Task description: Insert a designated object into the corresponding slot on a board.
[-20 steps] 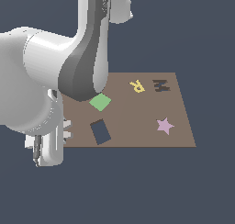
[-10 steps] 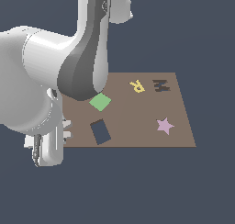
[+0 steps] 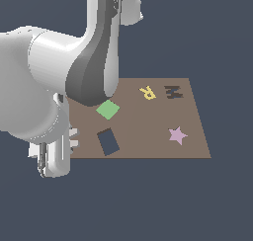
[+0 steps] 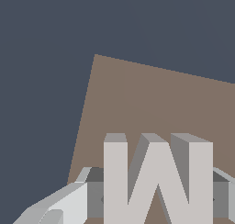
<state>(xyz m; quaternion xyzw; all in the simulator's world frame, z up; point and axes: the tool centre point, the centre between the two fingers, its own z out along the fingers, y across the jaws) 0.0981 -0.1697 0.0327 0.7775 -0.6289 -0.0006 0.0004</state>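
In the exterior view the small dark M-shaped slot (image 3: 173, 92) sits at the far corner of the flat brown rectangular board (image 3: 192, 148), toward that view's right — well apart from the arm's wrist at the near left edge. In the wrist view the gripper (image 4: 156, 198) clamps the light grey M-shaped block (image 4: 156, 177) from both sides — above bare board, open room all around.

Little visible change; arm (image 3: 94, 62) shifted slightly.

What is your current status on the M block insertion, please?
Tool shut on grey M block, over a board corner. M slot empty, far side by yellow R. Nothing seen blocking it.
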